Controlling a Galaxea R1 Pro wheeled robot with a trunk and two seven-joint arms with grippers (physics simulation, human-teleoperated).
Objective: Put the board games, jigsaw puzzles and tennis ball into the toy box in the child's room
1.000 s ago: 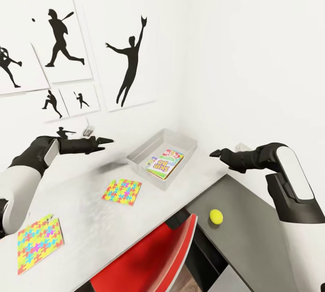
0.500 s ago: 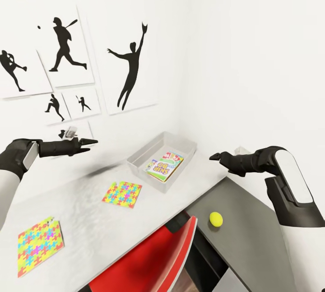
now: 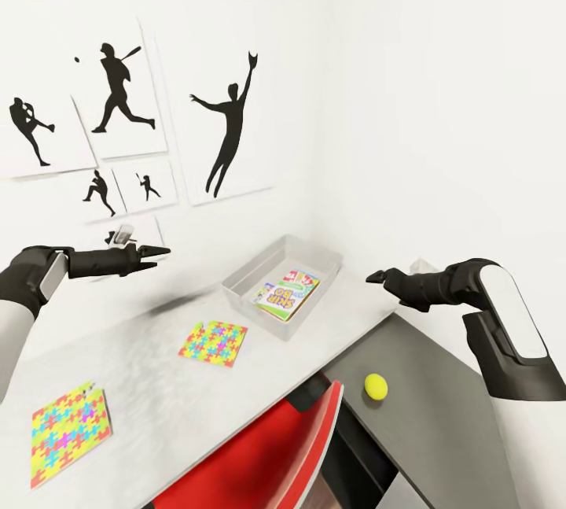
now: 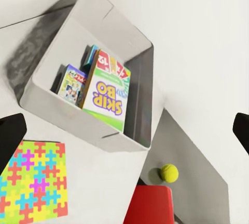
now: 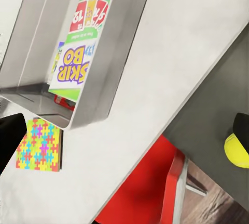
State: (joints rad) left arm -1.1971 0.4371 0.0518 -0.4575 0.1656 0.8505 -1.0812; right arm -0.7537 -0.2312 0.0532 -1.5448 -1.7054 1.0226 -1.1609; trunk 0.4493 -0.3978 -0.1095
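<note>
The toy box stands on the pale table near the wall corner. Board games lie inside it, the Skip-Bo box leaning on a small blue one. One jigsaw puzzle lies just in front of the toy box, a second further left near the table edge. The tennis ball rests on the lower dark section. My left gripper hovers open, left of the box and above the table. My right gripper hovers open to the box's right. The bed is out of view.
A red chair is tucked under the table's front edge, close to the ball. The dark grey lower section joins the pale top at the right. White walls with baseball silhouette pictures close in behind and right of the box.
The camera has shifted a little, moving the wall pictures right and down. My left arm has drawn back to the left, away from the toy box. The right gripper has barely moved.
</note>
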